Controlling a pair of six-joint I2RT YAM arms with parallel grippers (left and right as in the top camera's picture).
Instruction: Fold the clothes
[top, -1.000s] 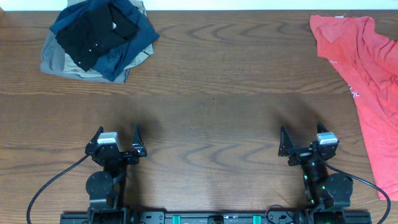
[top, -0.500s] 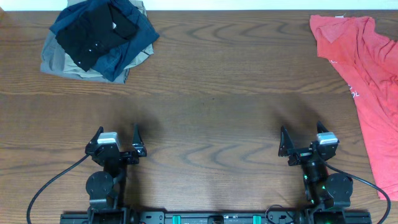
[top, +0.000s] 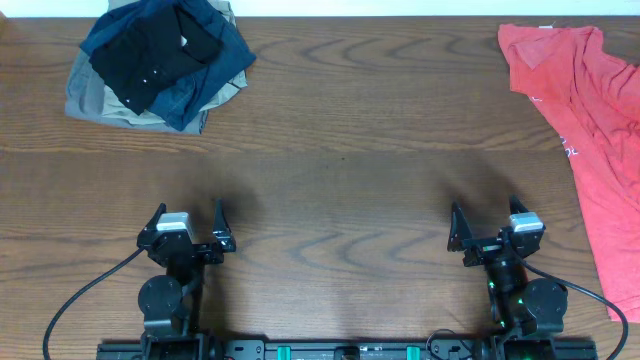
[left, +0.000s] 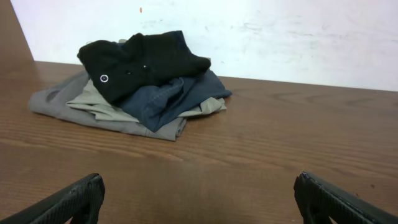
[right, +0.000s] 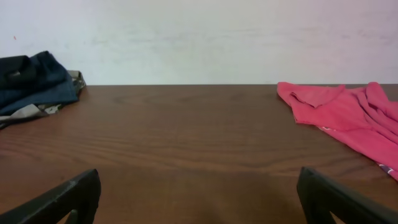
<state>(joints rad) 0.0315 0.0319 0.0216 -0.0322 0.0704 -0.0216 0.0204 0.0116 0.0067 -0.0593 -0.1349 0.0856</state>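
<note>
at the far left corner of the wooden table (top: 340, 130) sits a pile of folded garments (top: 150, 65): a black garment (top: 150, 55) on top, a navy garment (top: 205, 85) under it and a grey garment (top: 100, 100) at the bottom, spreading out toward the left. in the left wrist view the same pile stands against a white wall (left: 280, 37), the black piece showing small pale snaps.

near the front edge, on the left side, the left gripper (top: 187, 216) hangs over bare wood with its jaws spread as wide as they go and nothing between them. its dark fingers (left: 74, 199) show only as two tips at the lower corners of the wrist view, well apart. a black cable (top: 80, 300) loops from the arm's base toward the left.

the middle of the table holds only wood grain.

further right, also near the front edge, the right gripper (top: 484, 222) stands likewise fully spread and holds nothing, pointed toward the far side of the table.

the coral-red t-shirt (top: 590, 120) lies unfolded and rumpled at the far right corner, running down along the right edge, where the frame cuts it off. a bit of white lettering shows on its left side. it is well apart from both grippers and touched by neither.
</note>
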